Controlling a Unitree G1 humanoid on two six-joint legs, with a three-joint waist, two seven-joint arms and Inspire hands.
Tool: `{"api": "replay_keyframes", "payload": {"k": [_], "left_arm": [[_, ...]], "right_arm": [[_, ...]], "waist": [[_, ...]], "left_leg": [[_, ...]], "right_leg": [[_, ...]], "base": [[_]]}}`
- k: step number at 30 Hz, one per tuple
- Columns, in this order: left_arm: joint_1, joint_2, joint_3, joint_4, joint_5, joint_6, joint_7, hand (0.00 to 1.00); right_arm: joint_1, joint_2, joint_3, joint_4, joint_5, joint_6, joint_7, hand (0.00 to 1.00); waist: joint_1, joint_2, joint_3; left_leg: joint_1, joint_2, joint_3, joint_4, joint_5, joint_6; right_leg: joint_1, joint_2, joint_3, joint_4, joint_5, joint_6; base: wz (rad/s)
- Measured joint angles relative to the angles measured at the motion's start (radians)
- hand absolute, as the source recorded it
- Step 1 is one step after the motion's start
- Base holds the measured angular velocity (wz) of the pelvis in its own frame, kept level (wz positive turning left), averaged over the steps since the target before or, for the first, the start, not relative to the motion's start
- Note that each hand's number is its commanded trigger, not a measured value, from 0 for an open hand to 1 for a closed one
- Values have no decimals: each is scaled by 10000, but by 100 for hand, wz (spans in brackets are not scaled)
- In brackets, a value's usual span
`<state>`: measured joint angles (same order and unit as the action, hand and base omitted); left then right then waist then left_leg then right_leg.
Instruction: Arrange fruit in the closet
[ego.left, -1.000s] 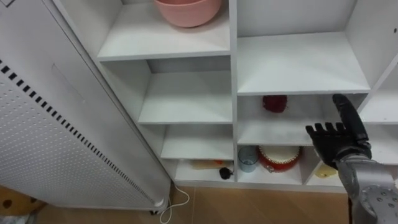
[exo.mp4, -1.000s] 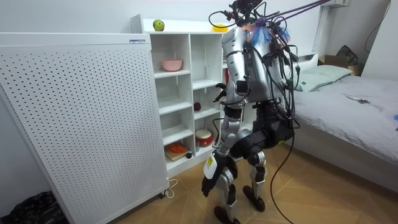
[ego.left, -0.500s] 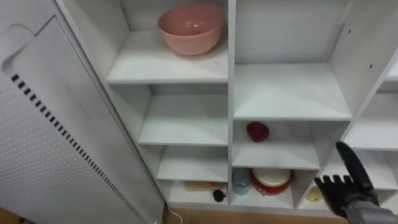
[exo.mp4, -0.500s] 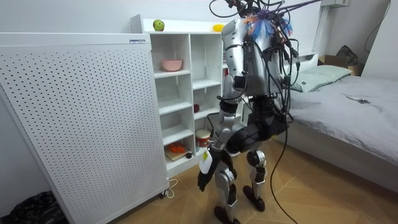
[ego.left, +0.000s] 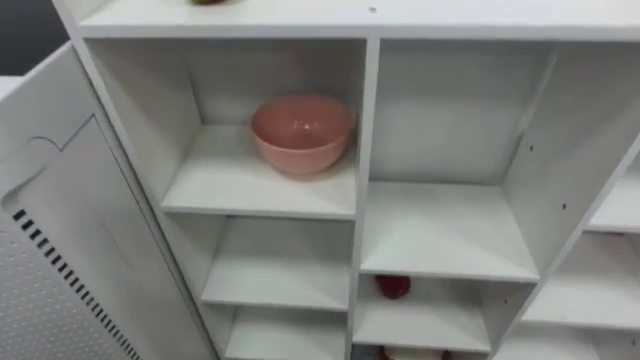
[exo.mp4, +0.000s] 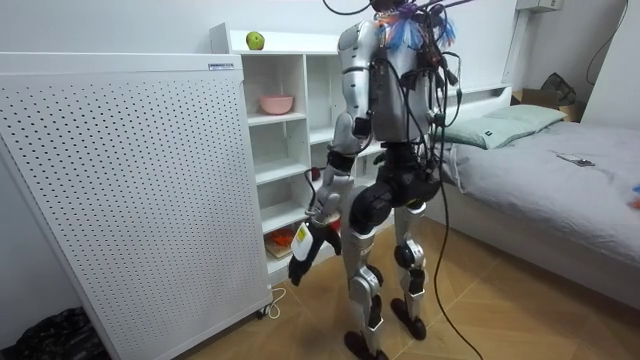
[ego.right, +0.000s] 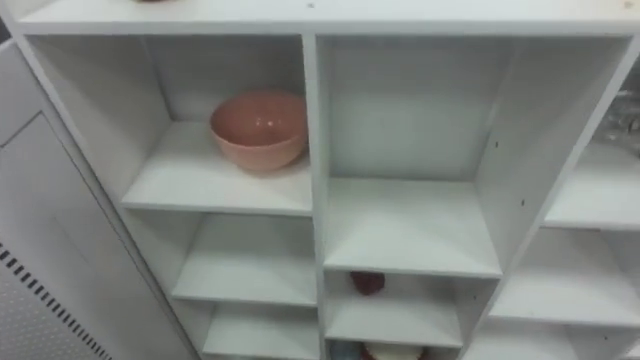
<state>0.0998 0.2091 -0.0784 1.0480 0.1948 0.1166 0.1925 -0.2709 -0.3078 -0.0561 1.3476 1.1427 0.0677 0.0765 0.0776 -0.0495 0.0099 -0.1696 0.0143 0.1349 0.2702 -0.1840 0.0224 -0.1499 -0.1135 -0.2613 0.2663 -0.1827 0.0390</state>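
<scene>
On closet shelf (ego.left: 225, 185), pink bowl (ego.left: 302, 132), red fruit (ego.left: 392, 286) lower right

I'm looking at the white closet (ego.left: 366, 150), an open grid of compartments. At ten o'clock in my head view, a pink bowl (ego.left: 302, 132) sits upright on the top left shelf. At six o'clock, a dark red fruit (ego.left: 392, 287) lies in the middle column's second compartment down. On the room camera, a green apple (exo.mp4: 255, 40) rests on the closet's top at eleven o'clock. Something orange (exo.mp4: 280, 240) lies in a low compartment (too small to name). The closet stands on the wood floor (exo.mp4: 500, 320).
</scene>
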Motion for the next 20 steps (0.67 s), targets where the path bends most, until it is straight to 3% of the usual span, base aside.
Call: {"api": "replay_keyframes", "payload": {"k": [2, 3, 9, 16, 20], "left_arm": [[129, -51, 35, -204, 147, -22, 85, 0], [188, -92, 118, -314, 159, -53, 205, 0], [505, -396, 624, -479, 329, -314, 664, 0], [497, -493, 1238, -153, 532, -328, 653, 0], [580, -595, 1853, 129, 586, -272, 629, 0]], "right_arm": [[807, 203, 432, 10, -1059, 5, 283, 0], [1175, 349, 534, 22, -1483, 19, 398, 0], [2625, 769, 1147, 63, -3578, 229, 932, 0], [3163, 1261, 1222, 236, -4895, 424, 1270, 0], [3332, 1478, 1221, 223, -5307, 437, 1368, 0]], "waist": [[-159, -146, -97], [-203, -178, -107], [-473, -93, -61], [-506, -200, -7], [-433, -191, -28]], "left_leg": [[662, -13, -14, -329, -19, -30], [961, -17, -19, -533, -23, -38], [1919, 18, -38, -1047, -106, -163], [2389, 141, 112, -1086, -157, -270], [2529, 270, 423, -1070, -234, -331]], "right_leg": [[842, 67, -156, -507, 63, 66], [1130, 101, -159, -662, 70, 78], [1932, 215, -146, -900, 78, 100], [2286, 382, 73, -1008, 111, 47], [2372, 479, 163, -1034, 163, -37]], "base": [[19], [10], [-5], [-10], [-19]]}}
